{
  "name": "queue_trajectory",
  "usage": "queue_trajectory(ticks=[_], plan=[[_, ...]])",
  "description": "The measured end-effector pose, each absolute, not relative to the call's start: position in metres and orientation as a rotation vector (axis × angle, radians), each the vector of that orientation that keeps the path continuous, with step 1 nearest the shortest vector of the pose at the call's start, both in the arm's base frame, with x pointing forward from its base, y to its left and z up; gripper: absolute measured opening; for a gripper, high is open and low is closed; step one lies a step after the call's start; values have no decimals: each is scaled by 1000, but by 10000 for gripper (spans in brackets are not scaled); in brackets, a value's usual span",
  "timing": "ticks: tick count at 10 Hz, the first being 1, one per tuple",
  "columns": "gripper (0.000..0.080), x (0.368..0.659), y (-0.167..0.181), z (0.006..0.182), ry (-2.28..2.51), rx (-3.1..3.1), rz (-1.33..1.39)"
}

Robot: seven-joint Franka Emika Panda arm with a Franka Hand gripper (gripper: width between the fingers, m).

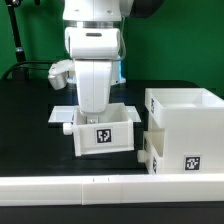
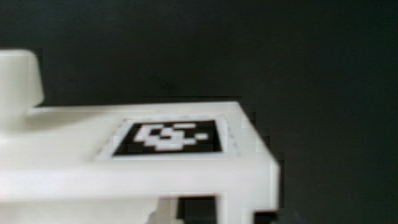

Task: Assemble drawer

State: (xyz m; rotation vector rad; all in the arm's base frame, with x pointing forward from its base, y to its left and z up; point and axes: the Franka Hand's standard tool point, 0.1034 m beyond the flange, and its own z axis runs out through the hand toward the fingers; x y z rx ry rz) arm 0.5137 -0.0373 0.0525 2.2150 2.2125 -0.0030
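Arm's gripper (image 1: 93, 110) sunk into loose tray (image 1: 103, 132) mid-table. Fingertips hidden behind tray wall, so cannot tell whether clenched or released. Probably after a wall grip, to carry tray to box shell (image 1: 185, 112) at its 3 o'clock in exterior view. Second tray (image 1: 172, 160) looks seated low in shell. All white plastic with square black-and-white tags. Round knob (image 1: 68, 127) on loose tray's 9 o'clock face. Border rail (image 1: 60, 187) at 6 o'clock.

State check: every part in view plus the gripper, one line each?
Loose tray: upright on table, outside the shell.
Second tray: low against shell, knob sticking out; how deep unclear.
Shell: upright on table.
Gripper: low over loose tray; open or shut unclear.
Rail: flat on table.
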Motion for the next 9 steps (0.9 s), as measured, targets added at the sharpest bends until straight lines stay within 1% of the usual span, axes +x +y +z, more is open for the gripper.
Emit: queue_trajectory(ticks=[5,8,9], plan=[[42,523,-24,54,2212,2219,8],[42,530,-13,52,2179,2260,12],[42,530,-15,51,2177,2262,11]])
